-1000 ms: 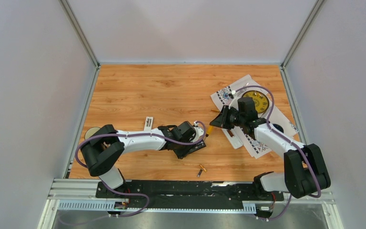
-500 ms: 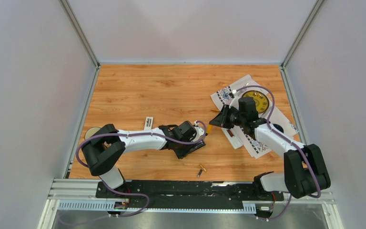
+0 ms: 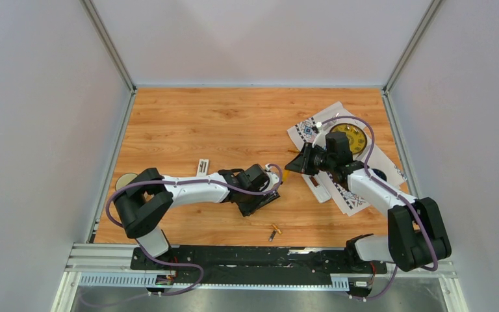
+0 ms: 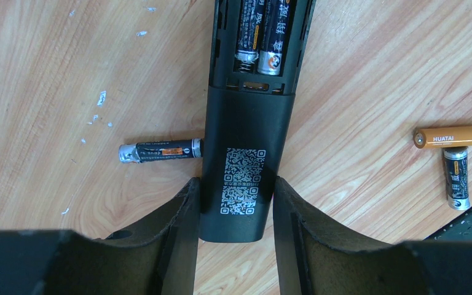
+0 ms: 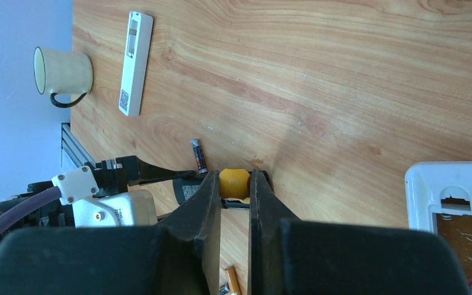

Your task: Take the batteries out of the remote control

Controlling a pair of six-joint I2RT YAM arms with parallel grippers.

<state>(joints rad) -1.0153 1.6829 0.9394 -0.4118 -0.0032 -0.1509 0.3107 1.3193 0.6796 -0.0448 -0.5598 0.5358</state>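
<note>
My left gripper (image 4: pixel 236 186) clamps the remote (image 4: pixel 246 123), my right gripper (image 5: pixel 234 177) pinches the screwdriver (image 5: pixel 234 184). Four batteries (image 4: pixel 160 150) lie out; two are left inside.

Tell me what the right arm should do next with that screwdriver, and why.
Probably ease the screwdriver tip down under one of the two batteries in the black remote and lever it up. The compartment is open, both cells sit in it, the left end effector clamps the remote's end, and the right end effector grips the yellow handle close by.
</note>
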